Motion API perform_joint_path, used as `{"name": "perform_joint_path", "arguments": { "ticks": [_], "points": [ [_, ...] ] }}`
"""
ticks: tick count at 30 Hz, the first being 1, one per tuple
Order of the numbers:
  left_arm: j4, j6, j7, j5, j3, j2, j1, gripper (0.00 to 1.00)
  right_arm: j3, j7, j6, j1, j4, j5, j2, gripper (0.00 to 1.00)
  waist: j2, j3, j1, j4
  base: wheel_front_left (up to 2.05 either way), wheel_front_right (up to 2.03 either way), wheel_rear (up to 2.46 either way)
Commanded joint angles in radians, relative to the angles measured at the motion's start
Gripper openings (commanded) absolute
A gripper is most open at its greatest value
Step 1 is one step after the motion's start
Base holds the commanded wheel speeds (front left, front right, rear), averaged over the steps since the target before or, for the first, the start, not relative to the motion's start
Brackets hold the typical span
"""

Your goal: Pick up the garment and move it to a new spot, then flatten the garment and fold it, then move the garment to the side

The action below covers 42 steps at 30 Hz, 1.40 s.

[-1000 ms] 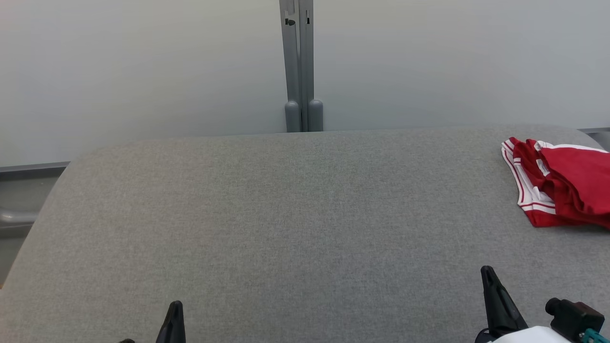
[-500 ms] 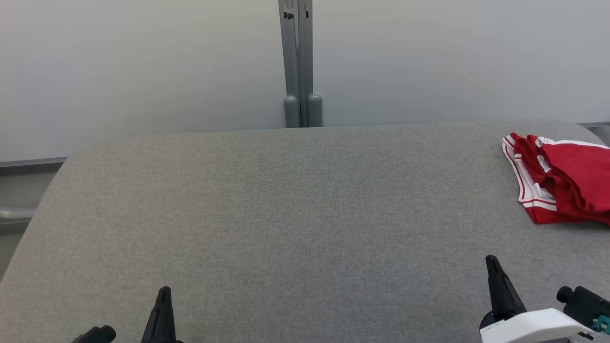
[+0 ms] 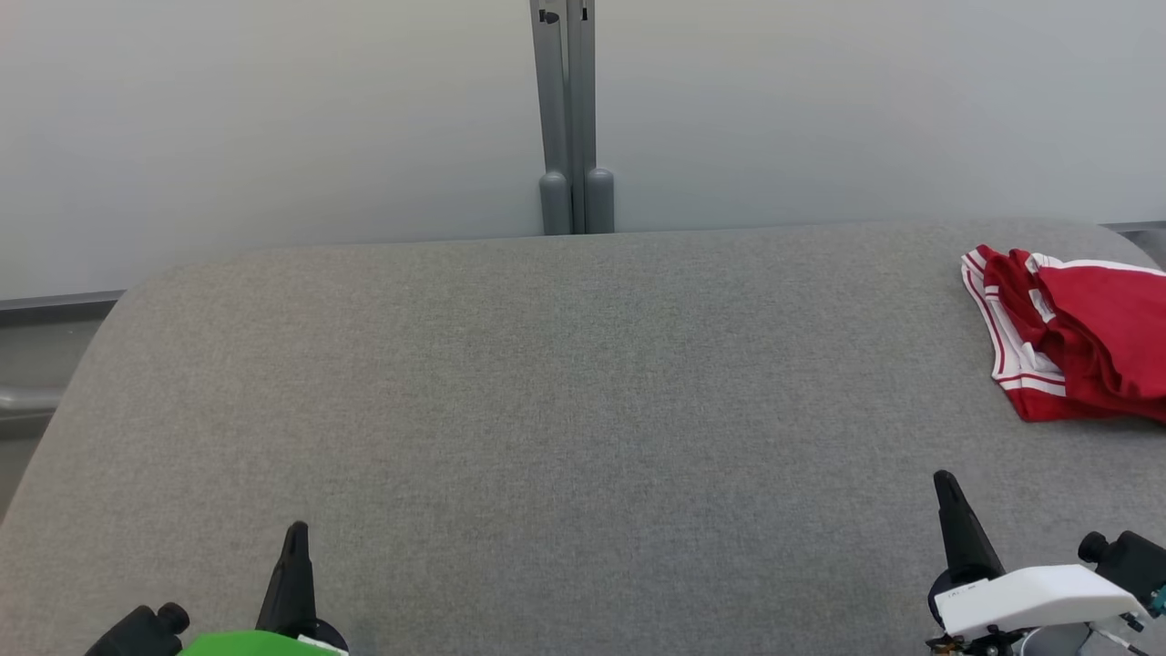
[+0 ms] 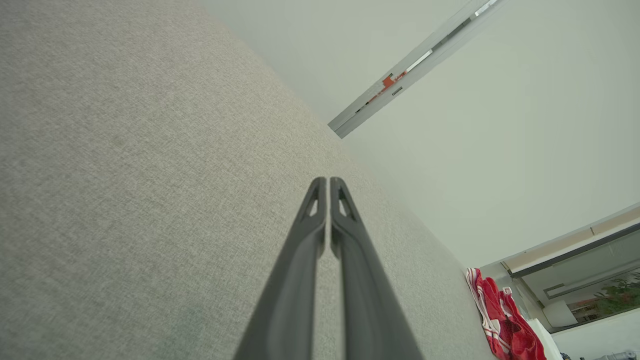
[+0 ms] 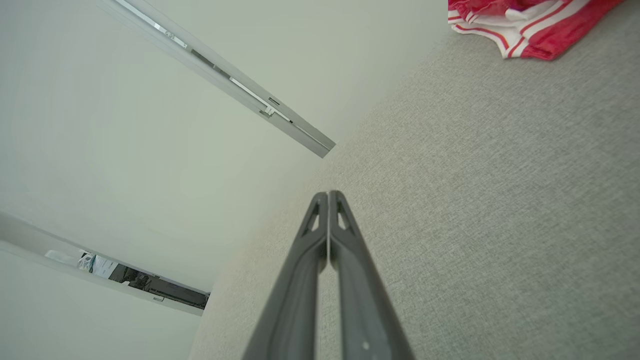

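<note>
The garment is red with white stripes and lies folded at the far right of the grey table, partly cut off by the head view's edge. It also shows as a red bundle in the left wrist view and at the top right of the right wrist view. My left gripper sits at the lower left, shut and empty, tips together. At the lower right my right gripper is shut and empty too, well short of the garment.
A grey post stands against the pale wall behind the table's far edge. A grey rail shows past the table's left edge. Wide grey tabletop lies between the two grippers.
The head camera has tilted, so the table and garment sit slightly higher in the picture. Both grippers show further up from the bottom edge. The garment itself has not moved.
</note>
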Motion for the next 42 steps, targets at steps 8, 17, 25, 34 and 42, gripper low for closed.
{"name": "perform_joint_path", "arguments": {
  "ticks": [8,17,25,34,42],
  "points": [
    [-0.001,-0.014,0.027,-0.114,0.023,0.008,-0.055,0.00,-0.016,0.029,0.000,-0.051,0.008,0.111,-0.006,0.00,0.0000,0.009,0.0000,-0.001,0.00,0.00,0.00],
    [0.008,-0.022,0.052,-0.213,0.041,0.009,-0.081,0.00,-0.028,0.054,-0.001,-0.075,0.024,0.206,-0.005,0.00,0.0000,0.019,0.0000,-0.003,0.00,0.00,0.00],
    [0.015,-0.027,0.073,-0.291,0.056,0.009,-0.102,0.00,-0.038,0.076,0.000,-0.095,0.036,0.283,-0.003,0.00,0.0000,0.028,0.0000,-0.004,0.00,0.00,0.00],
    [0.023,-0.033,0.096,-0.370,0.072,0.008,-0.123,0.00,-0.049,0.098,-0.001,-0.115,0.049,0.362,-0.001,0.00,0.0000,0.038,0.0000,-0.005,0.00,0.00,0.00],
    [0.029,-0.040,0.115,-0.440,0.085,0.007,-0.142,0.00,-0.059,0.118,0.000,-0.133,0.061,0.430,0.001,0.00,0.0000,0.047,0.0000,-0.006,0.00,0.00,0.00]
  ]
}}
